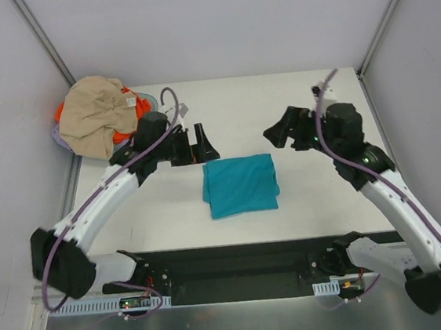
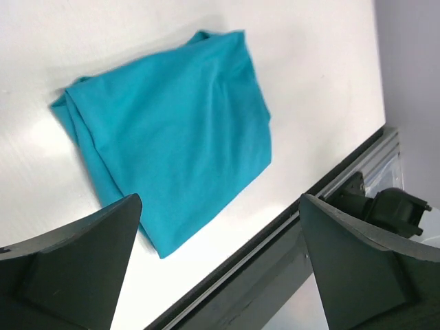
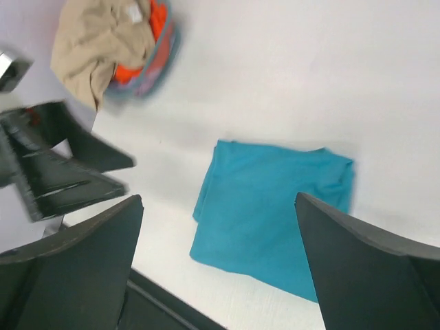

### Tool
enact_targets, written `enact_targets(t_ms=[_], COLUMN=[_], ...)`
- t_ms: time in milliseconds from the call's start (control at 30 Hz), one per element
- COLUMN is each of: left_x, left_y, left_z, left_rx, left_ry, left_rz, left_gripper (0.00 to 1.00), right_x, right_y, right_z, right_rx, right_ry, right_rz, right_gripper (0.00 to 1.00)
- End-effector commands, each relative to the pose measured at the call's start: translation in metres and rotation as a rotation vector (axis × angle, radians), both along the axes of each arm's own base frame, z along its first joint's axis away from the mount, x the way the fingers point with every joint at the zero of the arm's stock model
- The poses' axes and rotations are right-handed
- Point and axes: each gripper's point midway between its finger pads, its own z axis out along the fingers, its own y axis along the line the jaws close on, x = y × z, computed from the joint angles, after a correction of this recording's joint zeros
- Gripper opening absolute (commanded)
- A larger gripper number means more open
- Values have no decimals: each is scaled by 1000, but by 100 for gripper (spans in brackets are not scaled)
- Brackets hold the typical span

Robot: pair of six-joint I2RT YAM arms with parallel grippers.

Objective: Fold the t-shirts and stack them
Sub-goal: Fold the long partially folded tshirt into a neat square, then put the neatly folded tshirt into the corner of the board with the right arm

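A teal-blue t-shirt (image 1: 241,184) lies folded into a rectangle at the middle of the table, also seen flat in the left wrist view (image 2: 172,130) and the right wrist view (image 3: 275,213). A beige t-shirt (image 1: 97,115) is heaped over an orange t-shirt (image 1: 141,104) in the basket at the back left. My left gripper (image 1: 203,145) hangs open just beyond the teal shirt's far left corner, holding nothing. My right gripper (image 1: 280,133) is open and empty, above the table just beyond the far right corner of that shirt.
The bluish-lavender basket (image 3: 163,60) sits at the table's back left corner against the wall. A black rail (image 1: 238,261) runs along the near edge between the arm bases. Grey walls close in the left, back and right sides.
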Motion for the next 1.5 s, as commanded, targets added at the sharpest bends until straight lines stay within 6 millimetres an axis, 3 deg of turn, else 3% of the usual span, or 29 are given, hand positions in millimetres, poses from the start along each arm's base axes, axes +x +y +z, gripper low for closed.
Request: enact_targets(t_ms=[0,100,133,233,267,433,500,667,900,1133,1267,1467], left_x=[-16,-28,-31,-42,-46,-56,-56,-54,-51,-49,-49,-46], left_y=[53,89,112,137,139,144,146,146,148,152,154,158], left_z=[17,16,10,-4,-11,-28,-36,-53,-71,-74,-75,-73], left_rx=[86,136,189,221,230,258,284,327,380,397,399,406], left_ry=[-114,-156,-175,-150,-142,-94,-81,-25,35,42,40,33], left_rz=[209,371,465,594,593,600,600,584,584,596,602,615], left_gripper=[99,99,99,99,99,99,99,99,99,99,99,99], right_x=[-23,-40,-44,-49,-47,-38,-32,-21,-22,-34,-40,-51], right_y=[-68,-69,-65,-56,-54,-34,-20,-17,2,12,6,-34], right_z=[-53,-83,-90,-116,-128,-170,-173,-203,-226,-239,-241,-241], right_rx=[-164,-190,-189,-214,-237,-260,-222,-265,-255,-239,-245,-348], right_ry=[119,215,238,342,391,550,563,638,700,749,759,786], right_rz=[-285,-255,-229,-173,-163,-91,-46,-60,-2,18,-11,-110], right_gripper=[97,97,97,97,100,84,77,73,60,46,21,11])
